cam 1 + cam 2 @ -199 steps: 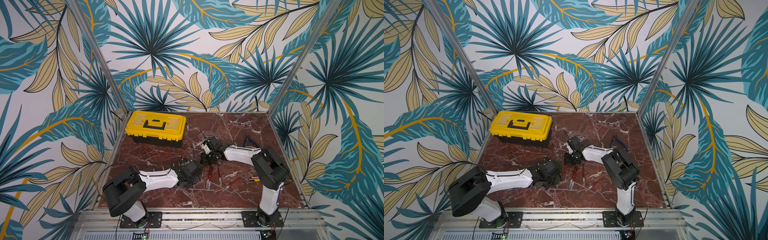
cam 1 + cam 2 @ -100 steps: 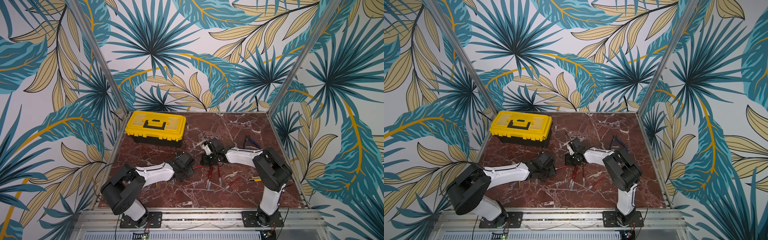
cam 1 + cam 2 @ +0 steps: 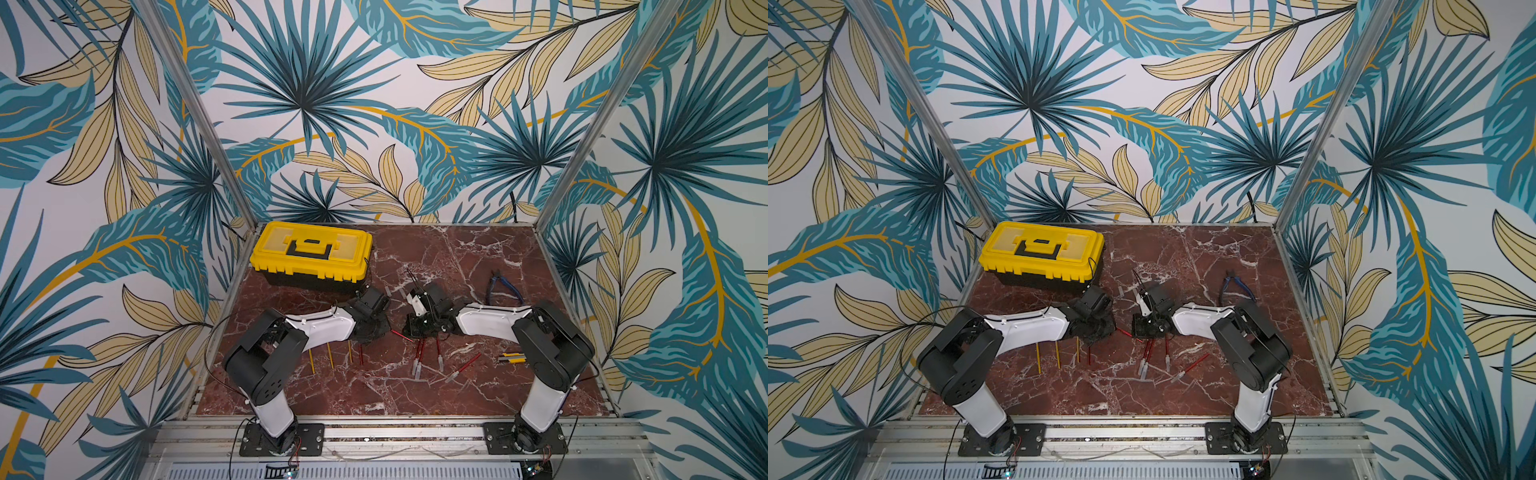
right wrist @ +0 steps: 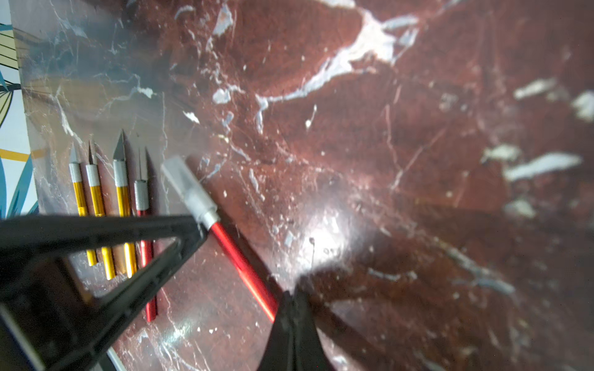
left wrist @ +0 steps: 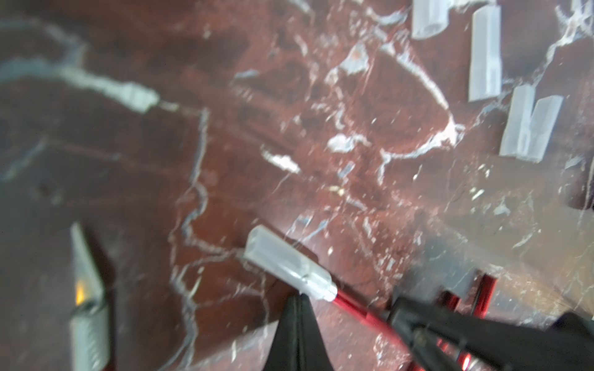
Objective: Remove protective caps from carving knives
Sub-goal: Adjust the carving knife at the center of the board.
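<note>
Where the arms meet: on the marble table (image 3: 457,257), before the yellow toolbox (image 3: 311,254).
Right gripper (image 4: 291,297): clamped on a red-handled knife (image 4: 241,257).
Left gripper (image 5: 297,298): pinched closed, tips touching that knife's cap (image 5: 286,263).
Uncapped knives (image 4: 122,199): four, side by side.
Loose caps (image 5: 485,54): lying nearby.

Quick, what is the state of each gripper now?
Left gripper: shut, tips at the base of the protective cap, grip not clear.
Right gripper: shut on the red carving knife.
</note>
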Action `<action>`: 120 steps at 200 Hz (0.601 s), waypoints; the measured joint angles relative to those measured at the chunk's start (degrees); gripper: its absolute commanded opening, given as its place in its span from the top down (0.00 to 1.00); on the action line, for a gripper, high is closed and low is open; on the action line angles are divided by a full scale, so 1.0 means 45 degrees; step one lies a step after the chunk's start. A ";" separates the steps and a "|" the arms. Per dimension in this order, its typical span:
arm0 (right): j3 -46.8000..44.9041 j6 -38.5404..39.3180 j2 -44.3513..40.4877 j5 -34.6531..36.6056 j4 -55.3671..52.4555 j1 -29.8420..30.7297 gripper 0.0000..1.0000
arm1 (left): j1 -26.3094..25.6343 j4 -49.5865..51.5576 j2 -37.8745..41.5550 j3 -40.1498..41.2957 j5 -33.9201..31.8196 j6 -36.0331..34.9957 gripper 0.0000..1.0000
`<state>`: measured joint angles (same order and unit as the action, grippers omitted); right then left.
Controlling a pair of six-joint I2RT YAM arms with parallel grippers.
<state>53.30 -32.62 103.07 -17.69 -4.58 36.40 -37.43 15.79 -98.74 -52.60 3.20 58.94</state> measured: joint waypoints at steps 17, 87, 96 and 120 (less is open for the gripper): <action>-0.0194 -0.0078 -0.0185 0.0019 -0.0049 0.0219 0.97 | 0.0053 -0.0024 -0.0214 -0.0238 0.0121 -0.0102 1.00; -0.0733 -0.0967 -0.0437 -0.0248 0.0447 0.1457 0.96 | 0.0097 -0.0049 -0.0408 -0.0447 0.0345 -0.0238 1.00; -0.0782 -0.1161 -0.0389 -0.0374 0.0661 0.1535 0.96 | 0.0107 -0.0049 -0.0408 -0.0447 0.0379 -0.0243 1.00; -0.0806 -0.1734 0.0000 -0.0763 0.1661 0.1685 0.96 | 0.0117 -0.0063 -0.0408 -0.0447 0.0457 -0.0243 1.00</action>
<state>49.67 -40.42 103.07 -21.12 2.90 43.99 -36.91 15.51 -100.57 -54.61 5.26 57.84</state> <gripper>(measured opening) 0.052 0.042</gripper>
